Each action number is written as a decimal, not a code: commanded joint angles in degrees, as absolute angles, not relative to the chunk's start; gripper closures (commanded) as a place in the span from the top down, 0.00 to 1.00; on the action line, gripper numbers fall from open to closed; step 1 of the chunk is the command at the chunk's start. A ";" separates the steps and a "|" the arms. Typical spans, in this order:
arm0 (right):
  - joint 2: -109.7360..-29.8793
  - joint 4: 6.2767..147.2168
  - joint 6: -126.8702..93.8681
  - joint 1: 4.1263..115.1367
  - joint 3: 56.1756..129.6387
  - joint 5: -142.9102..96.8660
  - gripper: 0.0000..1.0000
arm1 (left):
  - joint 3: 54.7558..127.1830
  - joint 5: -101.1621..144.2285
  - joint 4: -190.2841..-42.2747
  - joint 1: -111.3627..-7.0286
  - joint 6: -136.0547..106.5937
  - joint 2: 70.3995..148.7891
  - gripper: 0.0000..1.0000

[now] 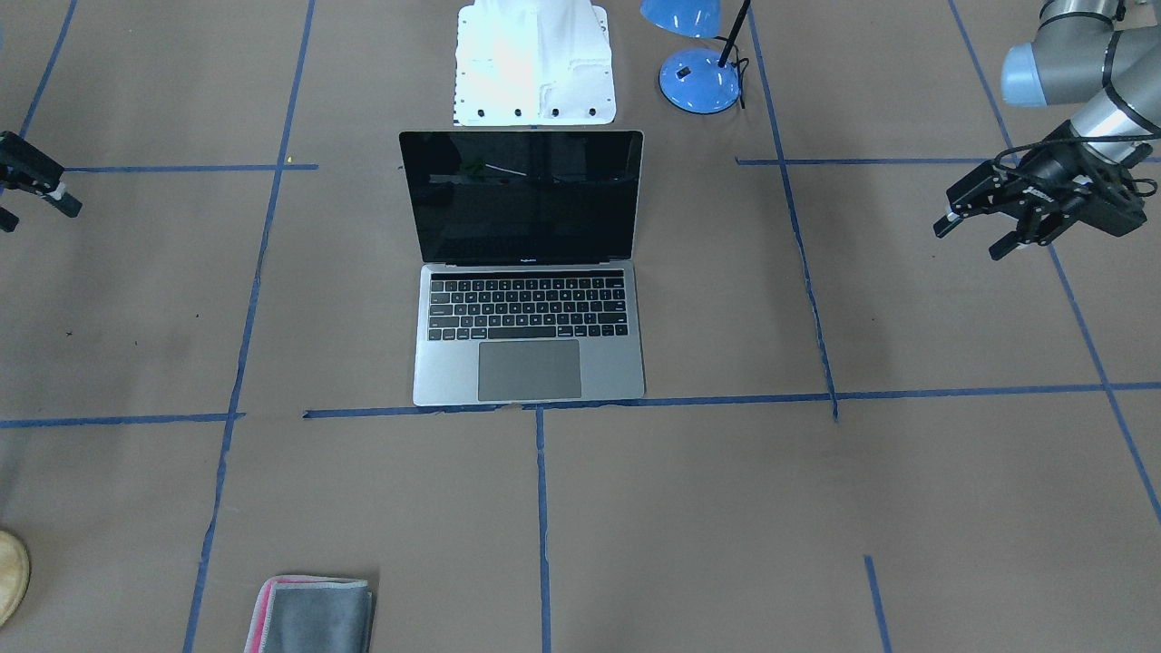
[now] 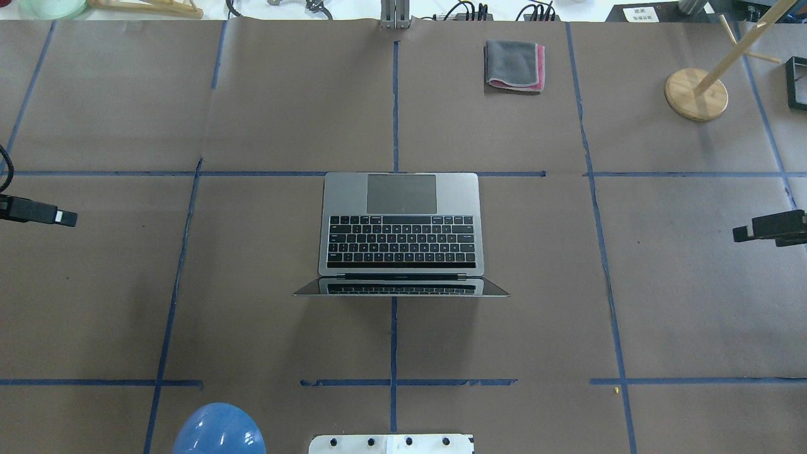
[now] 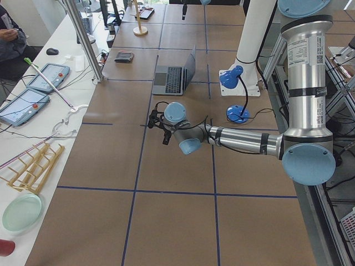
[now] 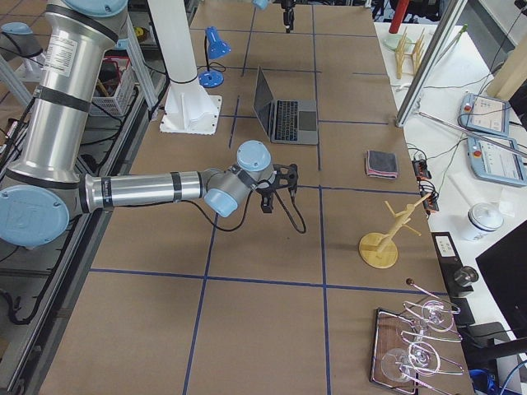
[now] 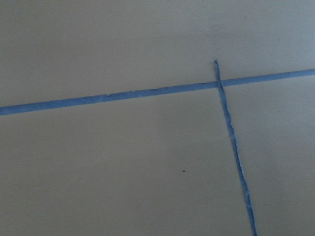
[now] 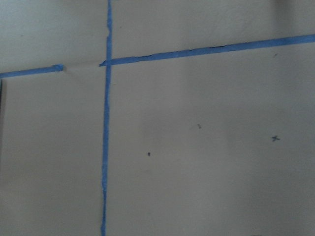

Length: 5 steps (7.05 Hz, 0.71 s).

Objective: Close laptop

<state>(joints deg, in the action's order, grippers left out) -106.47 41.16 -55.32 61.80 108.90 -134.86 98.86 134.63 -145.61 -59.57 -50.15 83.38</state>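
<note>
The laptop (image 1: 529,272) stands open in the middle of the table, its black screen upright and facing away from the robot; it also shows in the overhead view (image 2: 401,227). My left gripper (image 1: 969,240) hovers open and empty far to the laptop's side, at the overhead view's left edge (image 2: 63,217). My right gripper (image 1: 41,216) is open and empty far on the other side, at the overhead view's right edge (image 2: 744,234). Both wrist views show only brown paper and blue tape.
A blue desk lamp (image 1: 698,77) and the white robot base (image 1: 535,63) stand behind the screen. A folded grey-and-pink cloth (image 2: 514,65) lies at the far edge. A wooden stand (image 2: 695,94) is at the far right.
</note>
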 commanded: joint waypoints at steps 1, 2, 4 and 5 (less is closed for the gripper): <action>-107.14 29.14 -64.30 55.05 108.90 -134.48 0.99 | 98.88 134.65 -154.74 -55.29 -60.53 83.58 1.00; -107.14 24.39 -66.51 52.67 108.90 -134.21 0.99 | 99.66 134.56 -156.43 -53.46 -63.08 83.58 1.00; -107.14 16.38 -72.04 49.67 108.98 -134.03 0.98 | 102.46 134.47 -156.53 -50.37 -67.48 83.76 1.00; -107.14 14.96 -73.38 48.44 109.07 -133.08 0.97 | 103.70 133.86 -156.53 -49.06 -69.59 83.85 1.00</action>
<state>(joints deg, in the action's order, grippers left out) -107.13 17.78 -71.14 50.02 109.00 -133.83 102.17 134.33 -156.40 -50.65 -67.05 83.76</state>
